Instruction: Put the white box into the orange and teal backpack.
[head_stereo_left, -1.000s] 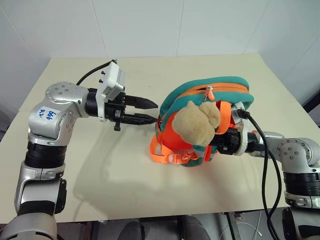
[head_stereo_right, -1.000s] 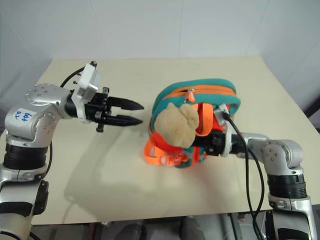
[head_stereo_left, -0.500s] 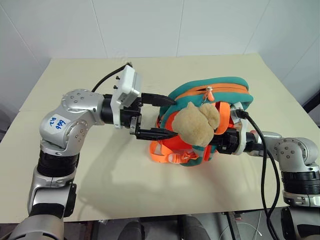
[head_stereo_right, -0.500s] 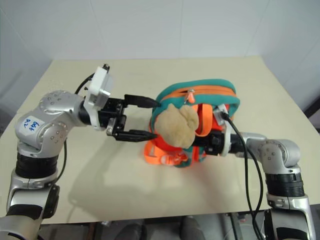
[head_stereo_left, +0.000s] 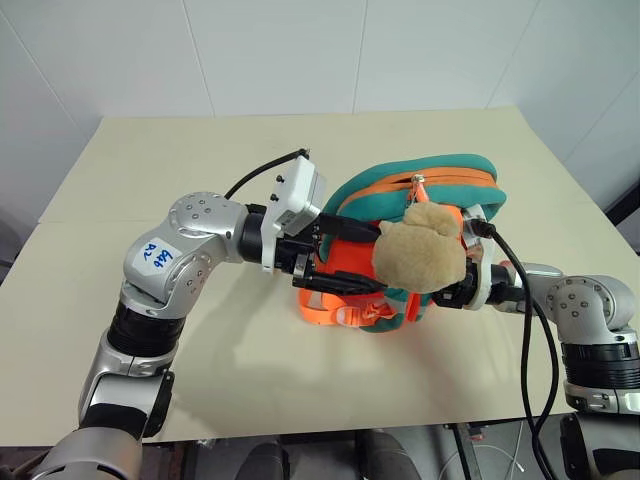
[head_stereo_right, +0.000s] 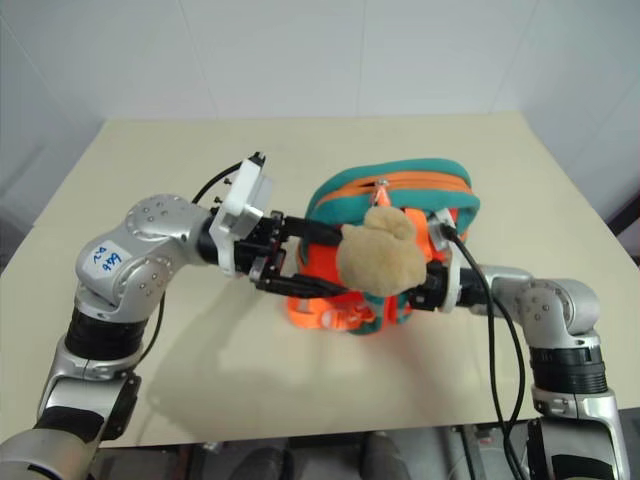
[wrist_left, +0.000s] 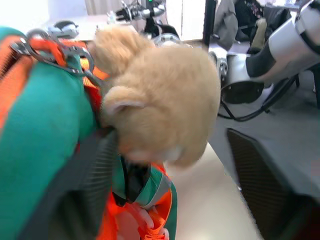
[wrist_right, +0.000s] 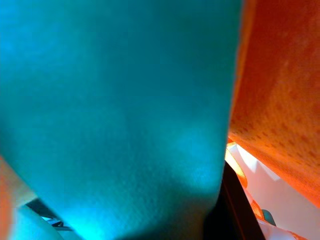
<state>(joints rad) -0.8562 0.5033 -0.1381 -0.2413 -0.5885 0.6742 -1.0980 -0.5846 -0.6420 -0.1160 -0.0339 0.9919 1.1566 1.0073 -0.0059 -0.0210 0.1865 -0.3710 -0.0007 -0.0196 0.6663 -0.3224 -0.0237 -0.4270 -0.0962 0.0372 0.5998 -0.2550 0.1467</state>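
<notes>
Two grippers work the orange and teal backpack (head_stereo_left: 440, 165), one per side, and it stands upright mid-counter (head_stereo_left: 200, 160) rather than slumping

Left gripper (head_stereo_right: 325, 260) comes in level from the left. Its fingers (wrist_left: 95, 170) are partly apart, upper one along the teal trim, lower one down by the orange base and straps, so they straddle the pack's left front. In the left wrist view one finger lies against teal fabric while the other hangs clear past the plush toy (head_stereo_left: 422, 255). No firm pinch to be seen, so I read it as open around the plush toy and closing to grip it, not holding

Right gripper (head_stereo_left: 452, 292) is tucked in at the pack's right side behind the toy. Its fingers are nearly closed and, w/ teal and orange cloth pressed right up to the right wrist cam, probably nipping the bag's fabric as an anchor

Zip pull (head_stereo_left: 420, 184) sits at the top centre and the orange zip line seems still partly open. The toy hangs over the near face and blocks the view there. Can't tell whether the white box is inside. Judgement: the zip likely needs pulling shut by the toy next, w/ the right side held as counter-pull
</notes>
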